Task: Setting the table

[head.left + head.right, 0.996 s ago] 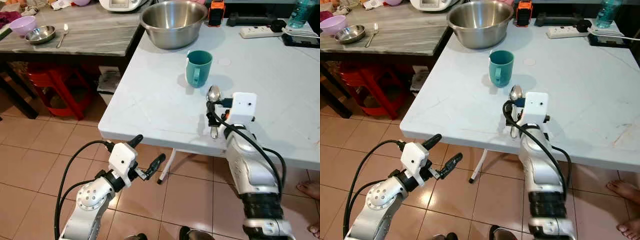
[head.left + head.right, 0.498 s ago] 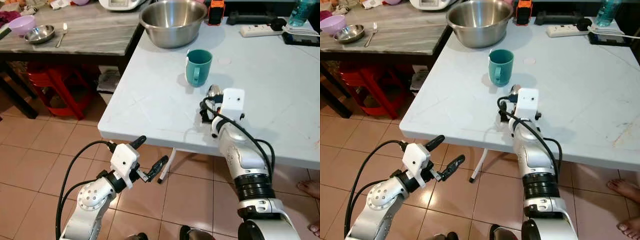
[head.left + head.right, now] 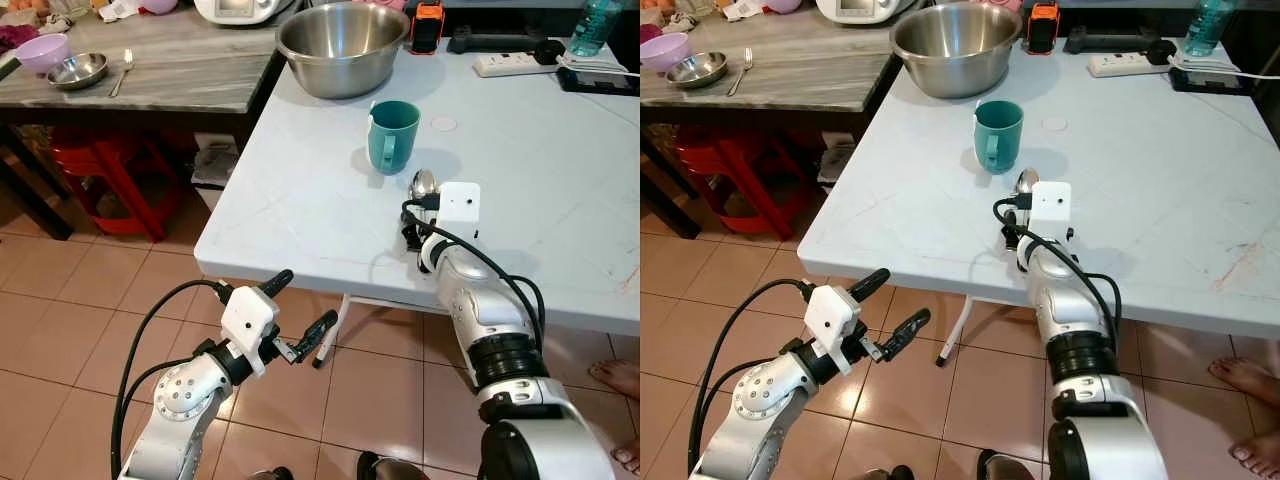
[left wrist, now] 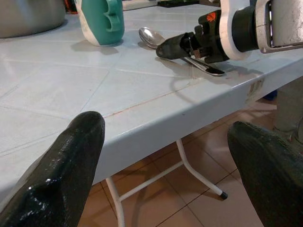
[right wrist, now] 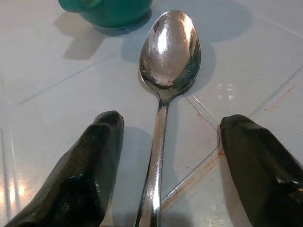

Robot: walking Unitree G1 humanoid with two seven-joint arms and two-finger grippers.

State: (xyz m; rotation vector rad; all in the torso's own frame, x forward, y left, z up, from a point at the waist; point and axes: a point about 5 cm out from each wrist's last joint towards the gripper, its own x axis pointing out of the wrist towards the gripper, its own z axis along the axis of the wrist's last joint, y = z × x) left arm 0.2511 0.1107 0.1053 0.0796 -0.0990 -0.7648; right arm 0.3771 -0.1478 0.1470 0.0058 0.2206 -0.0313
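Note:
A metal spoon lies flat on the white table, its bowl pointing at the teal mug just beyond it. My right gripper is low over the table near its front edge and open, with one black finger on each side of the spoon's handle. From the head the spoon's bowl shows just past that gripper. My left gripper is open and holds nothing, below the table's front edge over the tiled floor.
A large steel bowl, a power strip and a bottle stand at the table's far side. A grey side table at the left carries small bowls and a fork. A person's bare foot is at the right.
My right arm has come down and moved to the left over the table. The spoon still rests flat on the table. The left arm has barely moved.

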